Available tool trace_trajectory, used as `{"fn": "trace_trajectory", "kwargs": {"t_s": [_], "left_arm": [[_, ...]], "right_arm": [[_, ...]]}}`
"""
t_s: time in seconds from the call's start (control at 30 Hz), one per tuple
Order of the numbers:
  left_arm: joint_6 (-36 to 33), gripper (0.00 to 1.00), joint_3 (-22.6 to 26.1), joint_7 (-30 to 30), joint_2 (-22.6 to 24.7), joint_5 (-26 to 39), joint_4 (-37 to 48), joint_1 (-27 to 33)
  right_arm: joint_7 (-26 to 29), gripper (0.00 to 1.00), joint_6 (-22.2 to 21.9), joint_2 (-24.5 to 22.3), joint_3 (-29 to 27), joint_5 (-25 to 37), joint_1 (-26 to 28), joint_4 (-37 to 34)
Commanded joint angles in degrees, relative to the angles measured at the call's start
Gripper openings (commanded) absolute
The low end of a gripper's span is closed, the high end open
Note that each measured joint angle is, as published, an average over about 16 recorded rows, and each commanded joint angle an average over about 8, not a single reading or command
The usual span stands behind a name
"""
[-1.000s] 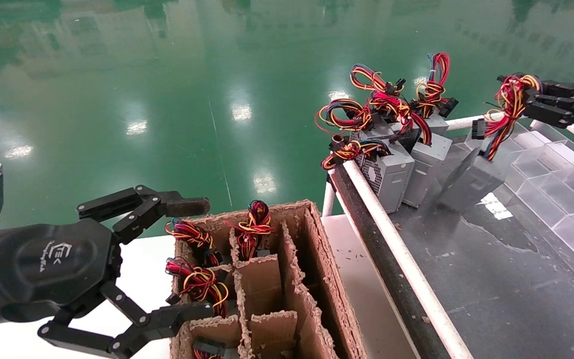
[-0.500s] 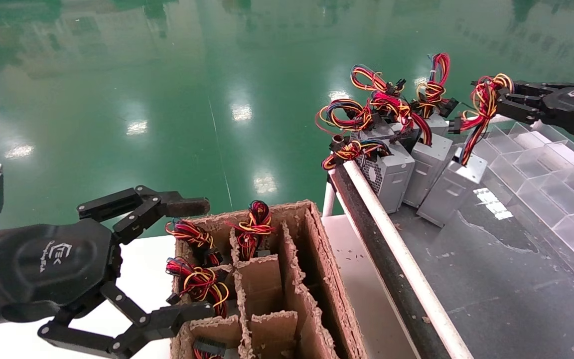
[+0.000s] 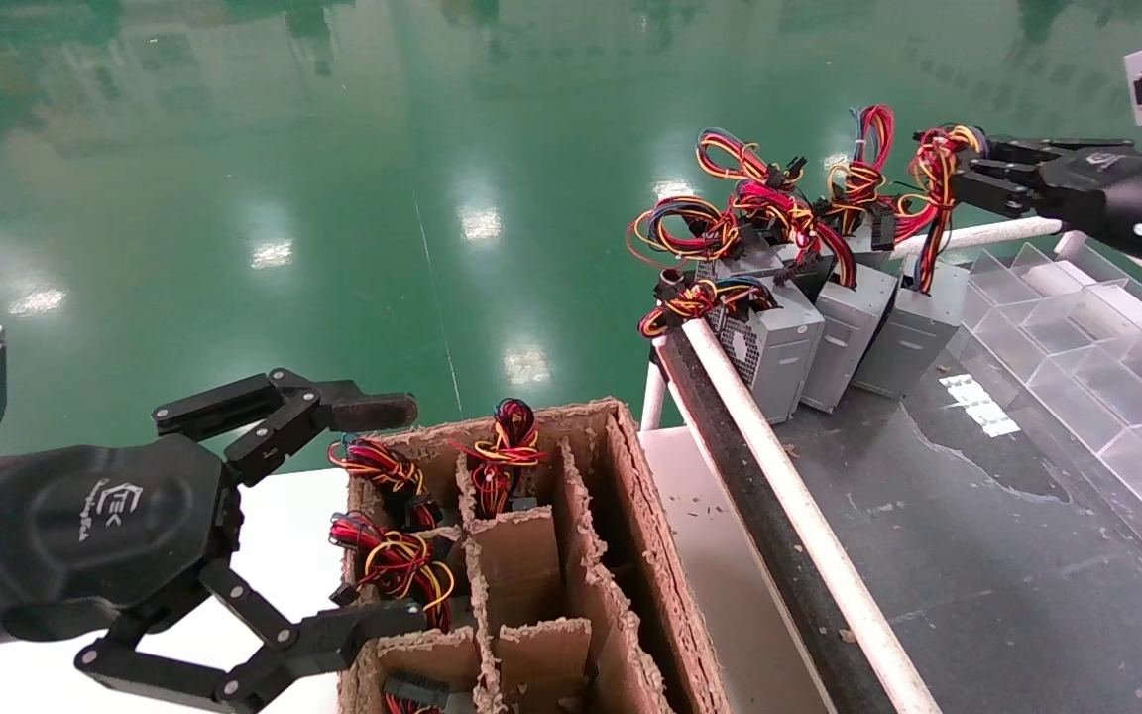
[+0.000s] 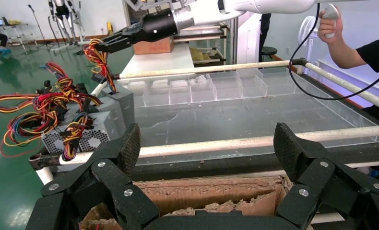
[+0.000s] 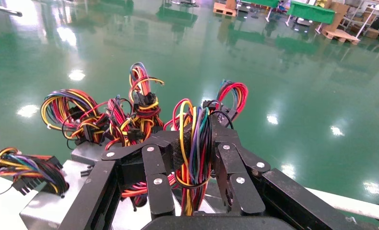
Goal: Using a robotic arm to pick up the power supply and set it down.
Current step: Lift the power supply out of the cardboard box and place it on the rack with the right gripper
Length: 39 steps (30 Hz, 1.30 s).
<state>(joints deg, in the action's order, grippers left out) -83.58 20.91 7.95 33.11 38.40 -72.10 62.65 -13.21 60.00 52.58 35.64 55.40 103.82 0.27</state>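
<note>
Grey and boxy, the power supply [image 3: 913,322] hangs straight below my right tool [image 3: 958,178], which is clenched on its wire bundle [image 3: 931,183]; its base looks down on the bench [image 3: 977,516], just beside its upright neighbours [image 3: 809,332]. My left tool [image 3: 333,516] is released, parked at the cardboard crate [image 3: 621,555], well apart.

Power supplies [image 3: 834,332] on dark bench [image 3: 977,516]

Head camera: looks forward and down over my worktop [image 3: 977,516] and green floor. Left wrist camera: close behind my left claw [image 4: 207,158], facing across the worktop. Right wrist camera: tight on my right claw [image 5: 192,158]. Shared: wire bundles.
</note>
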Motion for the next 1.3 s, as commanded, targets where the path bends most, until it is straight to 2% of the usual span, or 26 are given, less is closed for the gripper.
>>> {"fn": "trace_trajectory", "kwargs": {"t_s": [0.03, 0.47, 1.3], "left_arm": [[0.0, 1.00, 0.0, 0.0, 0.0, 0.0, 0.0, 0.0], [0.0, 1.00, 0.0, 0.0, 0.0, 0.0, 0.0, 0.0], [0.0, 1.00, 0.0, 0.0, 0.0, 0.0, 0.0, 0.0]], "right_arm": [[0.0, 0.00, -0.5, 0.7, 0.1, 0.1, 0.1, 0.0], [0.3, 0.00, -2.3, 3.6, -0.3, -0.4, 0.4, -0.1], [-0.7, 0.00, -3.5, 2.9, -1.4, -2.1, -0.7, -0.4]]}}
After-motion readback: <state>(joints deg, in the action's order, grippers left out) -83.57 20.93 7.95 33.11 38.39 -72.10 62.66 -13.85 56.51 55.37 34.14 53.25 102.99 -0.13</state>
